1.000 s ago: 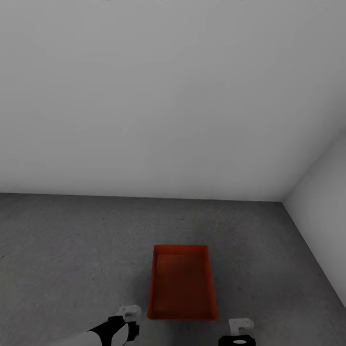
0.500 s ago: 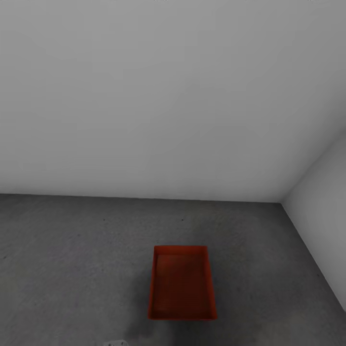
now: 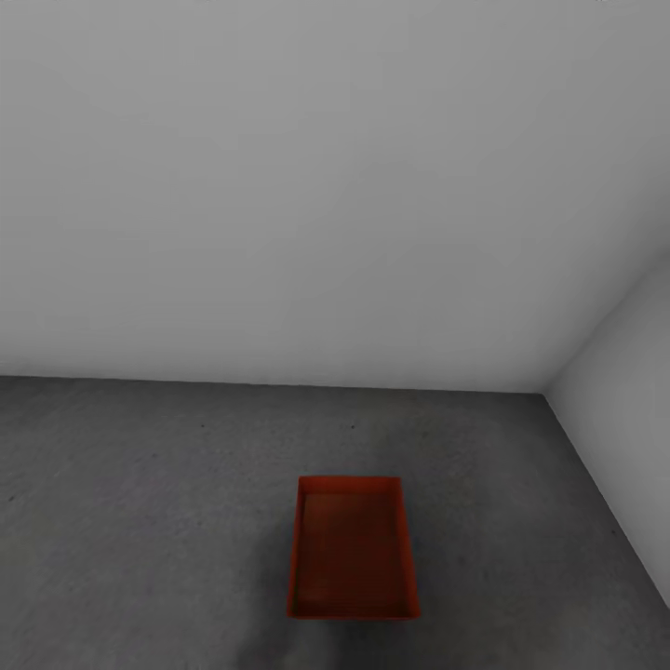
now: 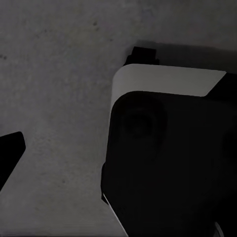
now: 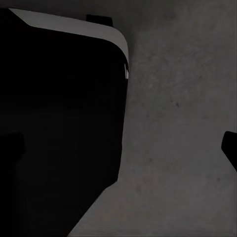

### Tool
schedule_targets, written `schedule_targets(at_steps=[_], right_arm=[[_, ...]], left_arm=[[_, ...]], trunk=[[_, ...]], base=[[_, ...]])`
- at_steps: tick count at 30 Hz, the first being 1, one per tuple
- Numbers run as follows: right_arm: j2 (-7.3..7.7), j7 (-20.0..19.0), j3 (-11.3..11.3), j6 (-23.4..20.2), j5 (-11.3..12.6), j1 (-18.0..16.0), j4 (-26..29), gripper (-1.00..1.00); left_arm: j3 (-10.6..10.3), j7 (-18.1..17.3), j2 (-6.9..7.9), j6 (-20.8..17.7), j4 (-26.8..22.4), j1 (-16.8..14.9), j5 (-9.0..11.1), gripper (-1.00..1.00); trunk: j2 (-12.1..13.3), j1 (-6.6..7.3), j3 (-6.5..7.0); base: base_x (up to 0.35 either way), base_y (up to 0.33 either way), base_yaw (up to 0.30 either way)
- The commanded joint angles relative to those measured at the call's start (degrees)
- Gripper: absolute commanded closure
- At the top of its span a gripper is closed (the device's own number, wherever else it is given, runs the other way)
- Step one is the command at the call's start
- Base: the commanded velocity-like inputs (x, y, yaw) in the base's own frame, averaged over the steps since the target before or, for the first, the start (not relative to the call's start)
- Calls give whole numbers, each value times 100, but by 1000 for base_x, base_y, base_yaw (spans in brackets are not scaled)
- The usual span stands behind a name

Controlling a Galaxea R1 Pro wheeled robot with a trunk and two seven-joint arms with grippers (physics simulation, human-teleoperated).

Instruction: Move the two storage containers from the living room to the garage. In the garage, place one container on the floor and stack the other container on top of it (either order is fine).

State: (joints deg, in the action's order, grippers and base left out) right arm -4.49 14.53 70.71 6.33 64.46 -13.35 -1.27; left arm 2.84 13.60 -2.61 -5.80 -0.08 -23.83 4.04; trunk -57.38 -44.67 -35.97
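An orange-red storage container [image 3: 352,549] sits open-topped on the dark concrete floor [image 3: 140,521] of the garage, in the near middle of the head view, slightly right of centre. Its long axis runs near to far, away from the robot, with a short end wall facing the robot. From this angle I cannot tell whether it is a single bin or two nested one in the other; only one rim outline is clear. Beyond it the floor meets a plain grey-white wall [image 3: 326,186], and a second wall [image 3: 633,400] closes the corner at the right. Each wrist view looks down on mottled concrete with a dark, white-edged part of the robot's own body [image 4: 168,168] beside it. A dark tip at the edge of the left wrist view [image 4: 10,150] and another at the edge of the right wrist view [image 5: 230,145] may be pincer fingers, but how wide either pincer stands cannot be told. Neither wrist view shows anything held. The container lies straight ahead of the robot, so by my judgement neither arm is clearly the nearer.
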Motion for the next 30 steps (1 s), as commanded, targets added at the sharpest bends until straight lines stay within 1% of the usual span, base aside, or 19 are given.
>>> schedule_targets(at_steps=[1, 8, 14, 19, 21, 25, 27, 30], right_arm=[[-2, -1, 48, 27, 57, 5, -13, -100], [3, -3, 50, 56, 51, 153, -14, -100], [2, -3, 48, 56, 72, 180, -14, -100], [1, -3, 48, 56, 80, 184, -14, -100], [1, -3, 48, 54, 83, 184, -14, -100], [0, -3, 48, 55, 78, 227, -14, -100], [0, -6, 48, 58, 73, 256, -14, -100], [-5, -31, 52, 72, 69, 309, -10, -100]], left_arm=[[23, 18, -1, -7, -1, 2, 39, -100], [23, 7, -15, 14, -1, 52, 32, -100], [23, 2, -9, 59, -1, 287, 23, -100], [23, 2, 13, 554, -1, 524, 33, -100], [23, 2, 24, 647, -1, 568, 34, -100], [23, -4, 49, 698, -1, 592, 35, -100], [23, -75, 60, 704, -1, 596, 35, -100], [23, -340, 90, 694, -1, 598, 35, -100]], trunk=[[-3, 0, -4], [-3, 0, 27], [-3, 0, 80], [-3, 0, 125], [-3, 0, 143], [-3, 0, 179], [-3, 0, 198], [-3, 0, 225]], base=[[0, 0, 0], [0, 0, 0], [0, 0, 0], [0, 0, 0], [0, 0, 0], [0, 0, 0], [0, 0, 0], [0, 0, 0]])
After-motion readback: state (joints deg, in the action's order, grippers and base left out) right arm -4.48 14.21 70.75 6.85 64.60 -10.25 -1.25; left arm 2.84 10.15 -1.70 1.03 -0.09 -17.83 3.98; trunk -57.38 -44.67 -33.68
